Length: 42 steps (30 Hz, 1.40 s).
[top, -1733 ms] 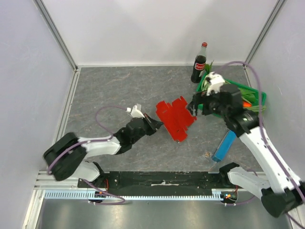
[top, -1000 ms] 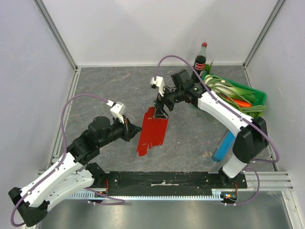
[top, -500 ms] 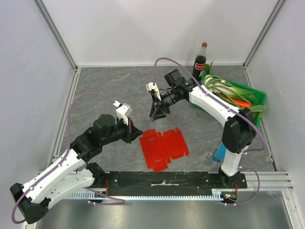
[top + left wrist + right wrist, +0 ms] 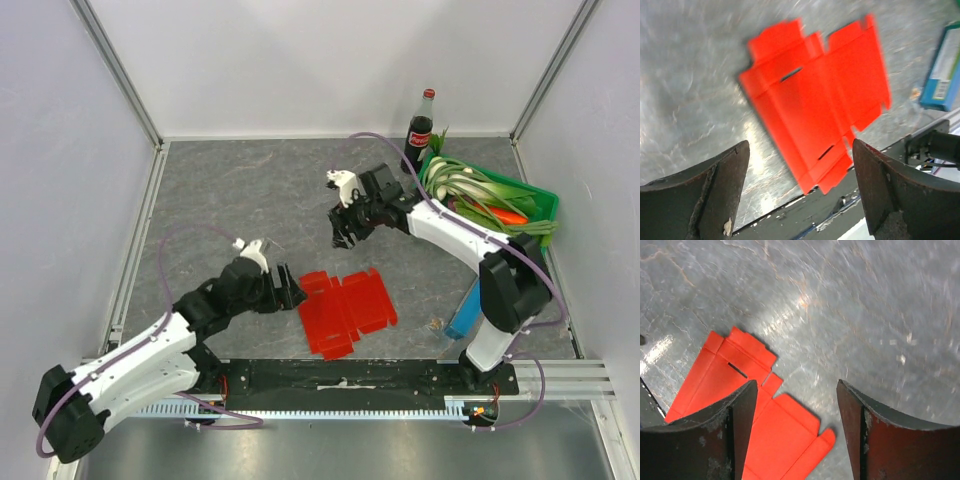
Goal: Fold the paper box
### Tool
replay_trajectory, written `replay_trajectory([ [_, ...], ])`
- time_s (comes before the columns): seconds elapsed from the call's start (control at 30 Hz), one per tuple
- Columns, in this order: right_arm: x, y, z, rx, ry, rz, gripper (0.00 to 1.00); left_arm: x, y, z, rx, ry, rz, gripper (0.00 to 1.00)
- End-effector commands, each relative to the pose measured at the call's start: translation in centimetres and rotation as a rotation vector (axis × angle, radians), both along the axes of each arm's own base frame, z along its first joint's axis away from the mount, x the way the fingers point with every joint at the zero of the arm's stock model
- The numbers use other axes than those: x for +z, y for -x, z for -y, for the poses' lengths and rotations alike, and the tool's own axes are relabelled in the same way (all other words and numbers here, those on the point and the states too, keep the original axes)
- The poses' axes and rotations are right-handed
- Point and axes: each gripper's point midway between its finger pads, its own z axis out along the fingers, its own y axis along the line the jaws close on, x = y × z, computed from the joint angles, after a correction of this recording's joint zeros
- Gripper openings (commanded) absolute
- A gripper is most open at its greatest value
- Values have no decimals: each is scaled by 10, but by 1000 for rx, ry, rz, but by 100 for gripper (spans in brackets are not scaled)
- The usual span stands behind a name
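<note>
Since half a second ago the left arm has dropped lower and its pincer (image 4: pixel 291 290) has come up to the left edge of the paper box (image 4: pixel 345 308). The right pincer (image 4: pixel 344 231) has pulled slightly back toward the far right. The sheet itself has not moved.

Paper box: unfolded red sheet with tabs and slots, flat on the grey desk (image 4: pixel 240 190), near the front edge, roughly centre. Nothing holds it.

Left pincer: jaws wide apart, nothing between them. It sits just beside the sheet's left edge; cannot tell if it touches. The left wrist view looks across the whole sheet, framed between both fingers; it is blurred.

Right pincer: jaws apart, empty, above bare desk beyond the sheet's far side, clear of it. The right wrist view shows the sheet's upper part low in the picture, behind the left finger.

Blue box (image 4: pixel 470 305) lies on the desk right of the sheet, apart from it. Green crate (image 4: pixel 547 205) at far right holds leeks (image 4: pixel 480 188) and something orange. Cola bottle (image 4: pixel 420 131) stands upright just beside the crate's far left corner.
</note>
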Motion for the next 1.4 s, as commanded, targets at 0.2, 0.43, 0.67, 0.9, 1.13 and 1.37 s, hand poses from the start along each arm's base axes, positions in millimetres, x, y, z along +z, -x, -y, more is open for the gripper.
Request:
replay_trajectory([
  [0.2,24,3,28,-252,-144,67,73,-73,16,2,208,409,-111,73],
  [0.43,49,15,43,-289,-193,151,74,-112,23,-10,290,393,-181,61],
  [0.67,80,16,43,-294,-268,219,75,-137,25,-8,347,273,-316,51],
  [0.9,80,21,52,-316,-261,239,76,-153,30,-11,387,246,-357,50],
  [1.13,68,27,40,-255,-281,185,78,-132,8,17,269,333,-217,11],
  [1.37,23,54,18,64,-174,-3,82,-61,-22,52,-34,227,85,2],
])
